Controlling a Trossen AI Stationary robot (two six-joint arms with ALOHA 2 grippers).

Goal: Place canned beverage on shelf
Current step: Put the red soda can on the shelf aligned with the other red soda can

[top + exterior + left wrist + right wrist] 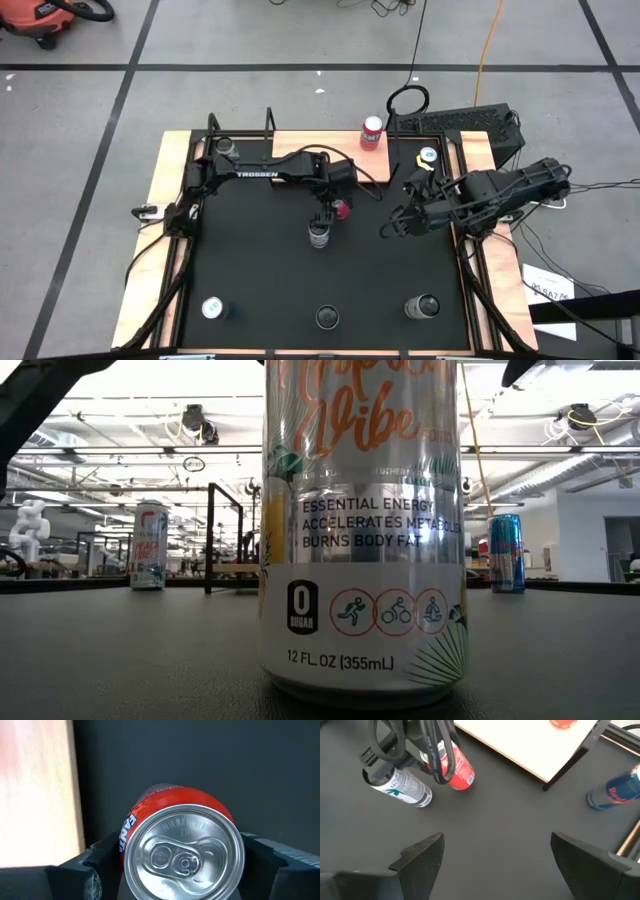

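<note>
One can shelved: a red-topped shelved can [372, 131] stands upright near the far right end of the shelf [300, 150], a light-wood board lying at the far middle of the black surface [250, 280].
Can in hand: a red can [182, 852] sits between the two fingers of the left pincer [330, 207], which is closed against its sides and grips it just below the rim.
Where it is: over the surface, just beside the near edge of the shelf and not yet above the board. Whether its base is lifted off the mat cannot be told.
Neighbour: a silver can [318, 234] stands just beside the held one, on the side away from the shelf.
Right pincer [495, 855]: spread wide and holding nothing, hovering to the right of the shelf, facing the left arm's work.
Other cans: a blue can [428, 157] stands off the shelf's right end. Several more stand along the near edge.
Progress: the grasp looks made. The carry over the board's edge and the setting down remain.
Room left: most of the board is bare.
</note>
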